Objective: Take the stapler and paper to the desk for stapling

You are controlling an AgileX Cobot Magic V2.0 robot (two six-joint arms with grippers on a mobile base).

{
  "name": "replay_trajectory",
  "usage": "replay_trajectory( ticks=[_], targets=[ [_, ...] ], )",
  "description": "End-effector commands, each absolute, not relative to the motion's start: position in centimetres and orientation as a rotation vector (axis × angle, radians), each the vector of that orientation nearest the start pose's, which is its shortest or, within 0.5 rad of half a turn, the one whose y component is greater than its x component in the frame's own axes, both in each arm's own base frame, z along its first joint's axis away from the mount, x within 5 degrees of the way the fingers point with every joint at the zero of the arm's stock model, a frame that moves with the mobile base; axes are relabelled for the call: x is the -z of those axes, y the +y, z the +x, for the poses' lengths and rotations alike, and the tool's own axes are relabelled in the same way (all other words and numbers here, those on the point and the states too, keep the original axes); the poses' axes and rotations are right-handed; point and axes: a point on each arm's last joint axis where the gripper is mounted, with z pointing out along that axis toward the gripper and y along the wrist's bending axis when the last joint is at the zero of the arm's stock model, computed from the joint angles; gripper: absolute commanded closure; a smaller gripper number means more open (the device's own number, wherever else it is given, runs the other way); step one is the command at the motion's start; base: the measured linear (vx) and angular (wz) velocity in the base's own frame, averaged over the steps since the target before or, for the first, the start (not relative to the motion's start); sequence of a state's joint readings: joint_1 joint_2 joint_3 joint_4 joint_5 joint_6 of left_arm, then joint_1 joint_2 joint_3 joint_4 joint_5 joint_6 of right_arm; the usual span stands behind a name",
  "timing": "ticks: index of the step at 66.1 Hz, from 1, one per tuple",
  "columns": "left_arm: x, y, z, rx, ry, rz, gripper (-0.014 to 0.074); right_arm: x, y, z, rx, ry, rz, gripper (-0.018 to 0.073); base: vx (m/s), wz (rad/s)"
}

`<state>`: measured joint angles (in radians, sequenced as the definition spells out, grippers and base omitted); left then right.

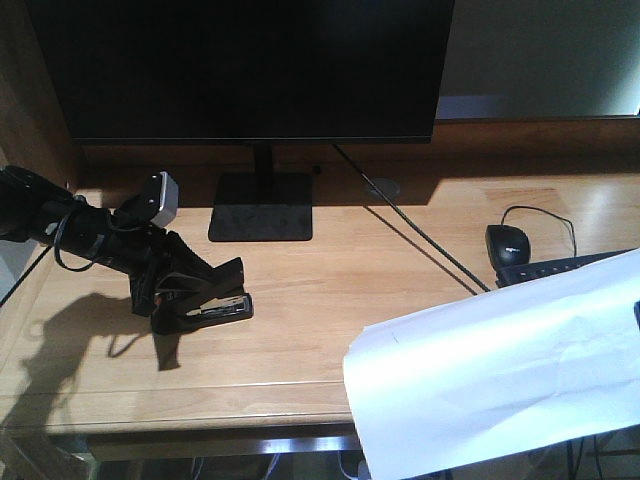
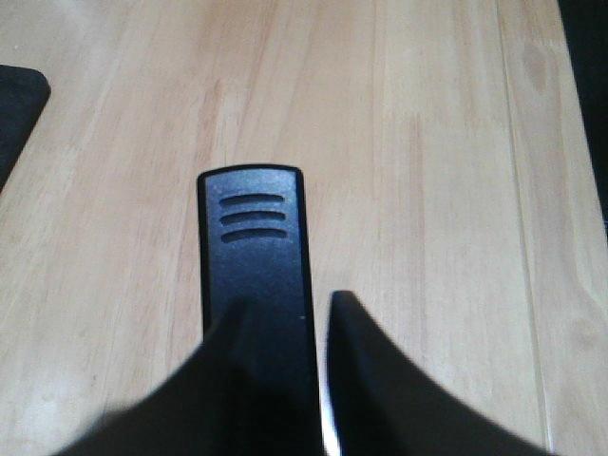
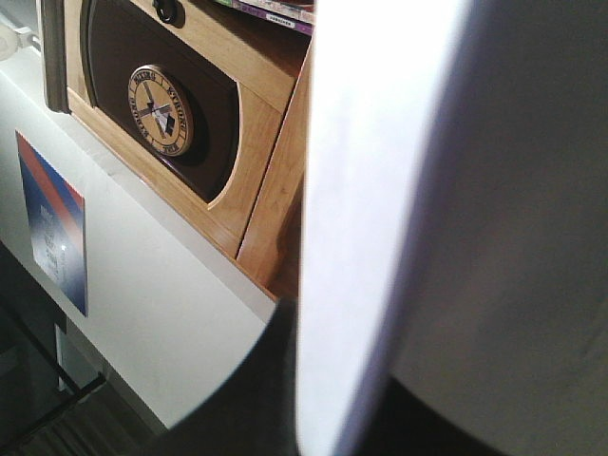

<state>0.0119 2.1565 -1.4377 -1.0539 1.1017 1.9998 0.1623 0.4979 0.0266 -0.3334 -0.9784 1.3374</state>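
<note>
The black stapler (image 1: 222, 308) is at the left of the light-wood desk (image 1: 330, 300), low over the top; whether it touches the wood I cannot tell. My left gripper (image 1: 195, 300) is shut on it. In the left wrist view the stapler's (image 2: 252, 247) grooved end sticks out past the gripper (image 2: 285, 318), one finger on each side, over the desk (image 2: 427, 142). The white paper (image 1: 500, 375) hangs tilted over the desk's front right corner. In the right wrist view my right gripper (image 3: 332, 418) is shut on the paper's (image 3: 380, 190) edge.
A dark monitor (image 1: 250, 70) on a square stand (image 1: 262, 207) fills the back of the desk, with a cable (image 1: 420, 240) running forward. A black mouse (image 1: 508, 243) and a keyboard (image 1: 560, 268) lie right, partly behind the paper. A wooden shelving unit (image 3: 256, 142) shows beside the right gripper.
</note>
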Motion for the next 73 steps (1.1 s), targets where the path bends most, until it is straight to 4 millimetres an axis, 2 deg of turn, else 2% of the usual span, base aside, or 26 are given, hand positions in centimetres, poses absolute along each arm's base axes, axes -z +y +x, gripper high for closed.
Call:
replay_trajectory(
  ticks=[1,26,41,73],
  targets=[
    [-18.73,-7.1,41.41,0.755,1.726,1.466,0.0606,-25.22,3.73,7.56,-1.34,1.078,0.283,0.0564,0.0,0.0],
    [-18.75,-7.08,41.53,0.762,1.757,1.429,0.0605,-25.22,3.73,7.56,-1.34,1.078,0.283,0.0564,0.0,0.0],
    [-19.25,-7.28,42.03,0.772,1.745,1.328,0.0603,-25.22,3.73,7.56,-1.34,1.078,0.283,0.0564,0.0,0.0],
    [-19.17,-7.25,41.97,0.77,1.748,1.342,0.0603,-25.22,3.73,7.56,-1.34,1.078,0.283,0.0564,0.0,0.0]
  ],
)
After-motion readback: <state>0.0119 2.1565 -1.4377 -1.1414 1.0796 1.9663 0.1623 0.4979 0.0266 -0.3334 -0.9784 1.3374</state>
